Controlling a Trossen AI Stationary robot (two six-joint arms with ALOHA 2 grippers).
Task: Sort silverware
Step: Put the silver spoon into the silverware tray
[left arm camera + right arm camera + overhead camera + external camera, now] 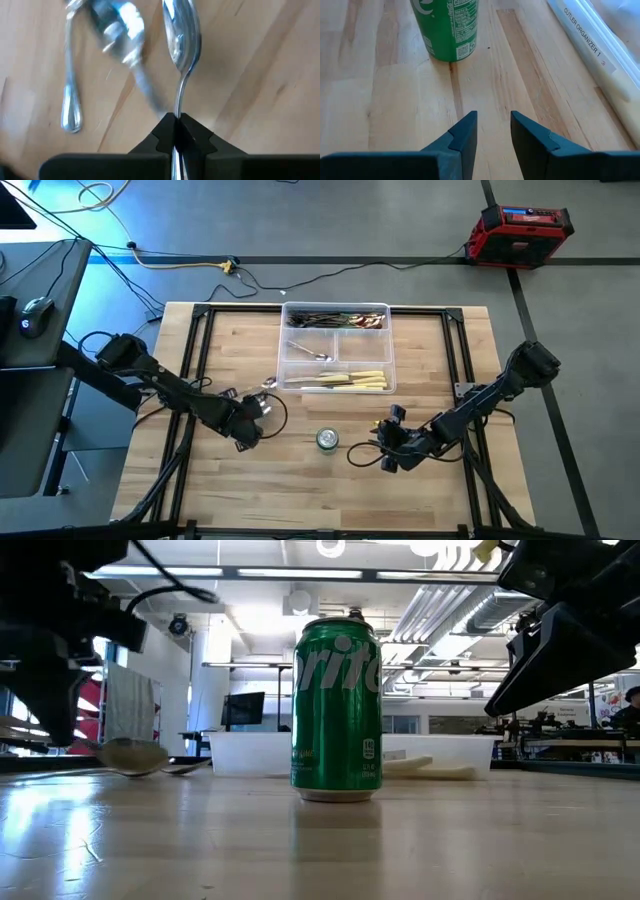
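Overhead, a clear plastic cutlery organizer (336,347) sits at the far middle of the wooden desk (300,480). Its long far compartment holds a heap of dark forks (318,319) mixed with green-handled pieces (362,321). Of the two middle compartments, the one nearer my left arm holds silver spoons (308,352); I cannot tell what lies in the other. The long near compartment holds cream-handled knives (352,380) lying side by side along its length. In the right wrist view the organizer's wall carries a label reading "CUTLER ORGANIZER 1".

A green Sprite can (327,440) stands upright on the desk in front of the organizer, between my two arms and apart from the tray.

My left pincer (176,121) is clamped on the handle of a silver spoon (181,40), the fingers (162,132) pressed together on the thin stem with the bowl pointing away from the wrist. This spoon is near the organizer's near left corner, outside it. A second spoon (70,90) lies flat on the desk just beside it; a blurred shiny shape between the two I cannot identify.

My right pincer (494,131) hangs over bare wood near the can, its fingers apart and holding nothing.
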